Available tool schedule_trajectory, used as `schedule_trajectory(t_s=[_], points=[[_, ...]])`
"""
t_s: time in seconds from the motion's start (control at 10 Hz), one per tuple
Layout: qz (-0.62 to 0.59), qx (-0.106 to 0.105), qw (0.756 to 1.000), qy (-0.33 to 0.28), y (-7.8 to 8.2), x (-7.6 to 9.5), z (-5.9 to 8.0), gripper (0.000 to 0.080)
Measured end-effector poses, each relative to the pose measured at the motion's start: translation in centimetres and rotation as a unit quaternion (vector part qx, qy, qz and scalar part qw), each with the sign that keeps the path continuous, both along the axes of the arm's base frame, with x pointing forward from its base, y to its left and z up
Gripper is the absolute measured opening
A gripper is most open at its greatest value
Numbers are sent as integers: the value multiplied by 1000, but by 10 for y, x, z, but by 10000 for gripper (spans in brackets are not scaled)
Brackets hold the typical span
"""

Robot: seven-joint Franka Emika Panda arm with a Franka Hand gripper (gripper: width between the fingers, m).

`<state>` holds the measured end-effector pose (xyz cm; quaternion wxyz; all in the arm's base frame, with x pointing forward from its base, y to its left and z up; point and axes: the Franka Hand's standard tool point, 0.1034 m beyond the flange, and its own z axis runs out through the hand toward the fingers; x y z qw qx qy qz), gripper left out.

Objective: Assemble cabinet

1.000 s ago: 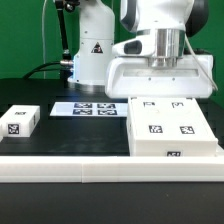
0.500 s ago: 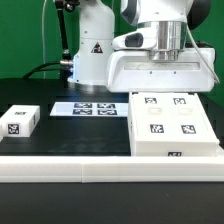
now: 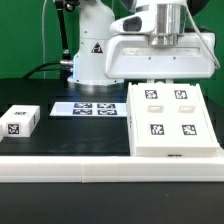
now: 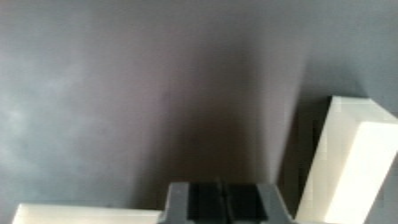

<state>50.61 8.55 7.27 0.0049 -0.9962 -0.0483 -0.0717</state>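
Closest, a white ledge [image 3: 100, 170] runs along the bottom of the exterior frame. Behind it on the dark tabletop [image 3: 60, 138], the cabinet [image 3: 168, 122] lies at lower right with its tagged panel facing up. A small white tagged block [image 3: 20, 121] sits well apart at lower left. The marker board [image 3: 85, 108] lies farther back between them. The end effector [image 3: 160, 78] hangs over the cabinet's far edge; its fingers are closed. The robot base [image 3: 92, 50] stands behind.
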Motion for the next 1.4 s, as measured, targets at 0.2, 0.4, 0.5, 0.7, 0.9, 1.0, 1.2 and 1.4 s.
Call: schedule_trajectory(t_s=[0.2,0.4,0.5,0.7,0.9,1.0,1.2,1.4], points=[[0,1,1000,6,2,3,4,2],[0,1,1000,7,1,2,4,2],[1,1,1000,7,1,3,4,2],[2,1,1000,6,-1,7,11,2],[1,3,1000,10,-3,11,24,2],[0,4,1000,13,-3,15,31,2],[0,4,1000,17,-3,16,32,2],[2,3,1000,16,-4,15,28,2]])
